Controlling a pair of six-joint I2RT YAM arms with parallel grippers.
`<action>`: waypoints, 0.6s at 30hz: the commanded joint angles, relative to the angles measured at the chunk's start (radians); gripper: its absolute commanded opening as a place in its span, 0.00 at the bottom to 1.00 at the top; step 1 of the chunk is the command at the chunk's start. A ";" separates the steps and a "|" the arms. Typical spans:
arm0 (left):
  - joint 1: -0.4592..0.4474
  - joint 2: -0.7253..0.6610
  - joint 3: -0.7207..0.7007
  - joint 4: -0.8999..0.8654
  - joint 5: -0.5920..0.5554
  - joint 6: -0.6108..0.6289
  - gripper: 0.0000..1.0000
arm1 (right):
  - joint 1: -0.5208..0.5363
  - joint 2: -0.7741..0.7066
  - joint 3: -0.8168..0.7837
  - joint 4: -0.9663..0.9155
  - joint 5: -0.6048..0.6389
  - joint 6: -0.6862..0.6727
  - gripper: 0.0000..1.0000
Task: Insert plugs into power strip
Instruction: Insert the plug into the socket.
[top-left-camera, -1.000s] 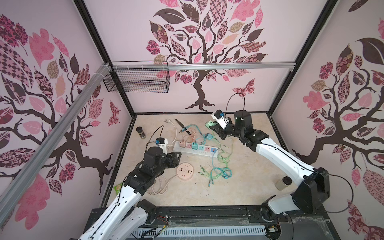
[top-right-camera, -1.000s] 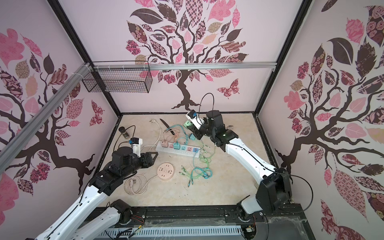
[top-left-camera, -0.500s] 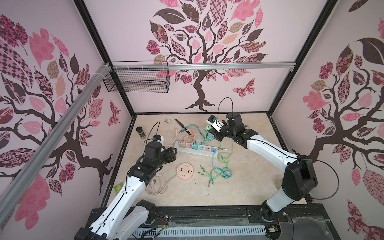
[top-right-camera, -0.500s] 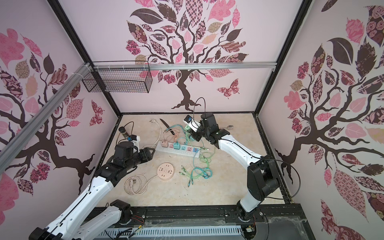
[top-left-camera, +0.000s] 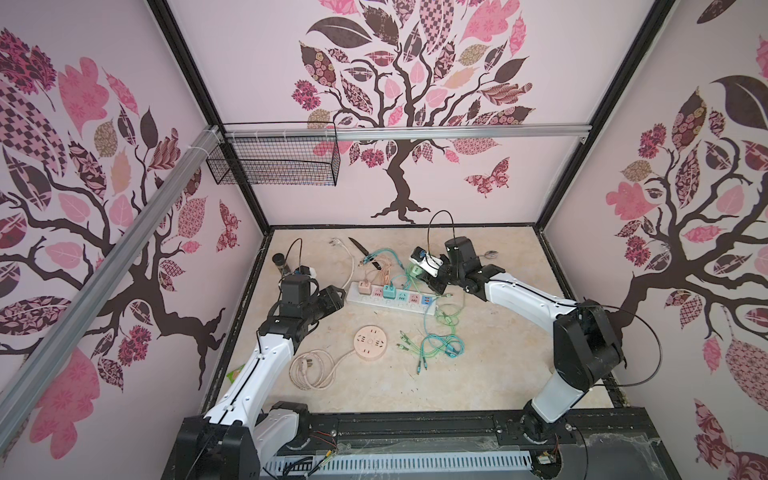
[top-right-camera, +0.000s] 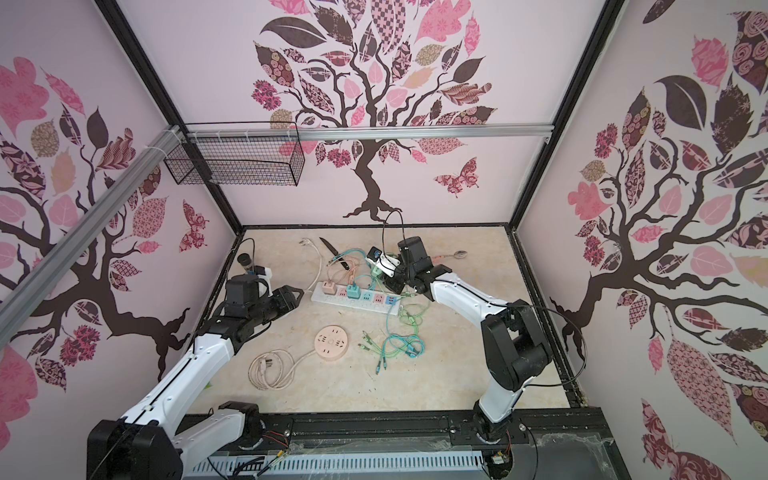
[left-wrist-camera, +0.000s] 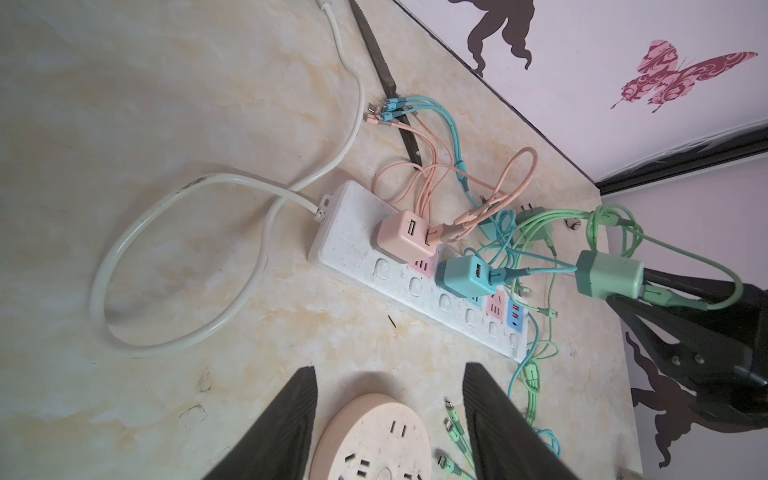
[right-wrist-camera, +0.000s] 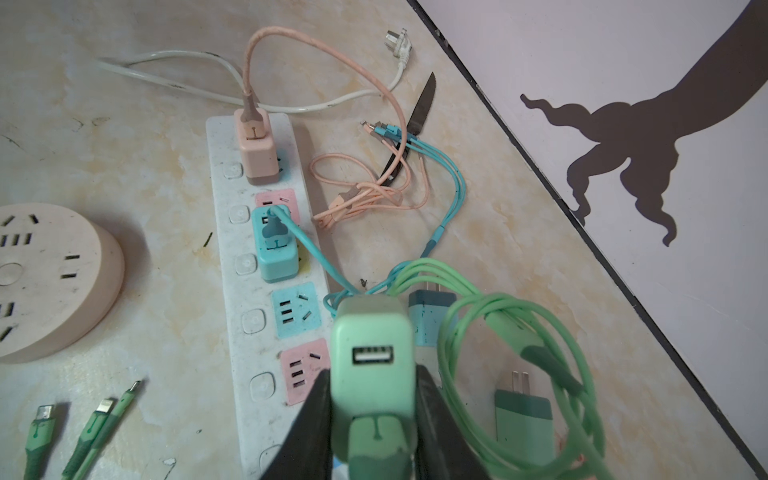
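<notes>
Nearest me lay a coiled beige cord (top-left-camera: 309, 370) running to a round peach socket hub (top-left-camera: 370, 341), with a tangle of green and teal cables (top-left-camera: 436, 345) beside it. The left fingers (left-wrist-camera: 286, 428) hung spread and empty near the hub. Beyond sat the power strip (top-left-camera: 399, 306) on the surface. A peach-pink plug (top-left-camera: 364, 286) was seated in its end socket by the white cord, and a teal plug (top-left-camera: 389, 292) two sockets along. The right fingers (right-wrist-camera: 307, 432) pinched a mint green plug (right-wrist-camera: 374, 340), held off the surface just past the strip's far edge, in no socket. Under it two more plugs, a teal spare (right-wrist-camera: 432, 320) and a mint green spare (right-wrist-camera: 523, 419), lay loose. Farthest back lay a serrated knife (top-left-camera: 362, 252).
</notes>
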 joint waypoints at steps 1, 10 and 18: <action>0.004 0.038 0.017 0.033 0.014 0.040 0.60 | -0.005 0.032 -0.004 -0.022 -0.013 -0.025 0.08; 0.003 0.197 0.062 0.063 0.068 0.092 0.59 | -0.006 0.060 -0.001 -0.088 -0.028 -0.044 0.08; 0.003 0.328 0.134 0.055 0.075 0.147 0.52 | -0.004 0.061 0.003 -0.126 -0.074 -0.035 0.09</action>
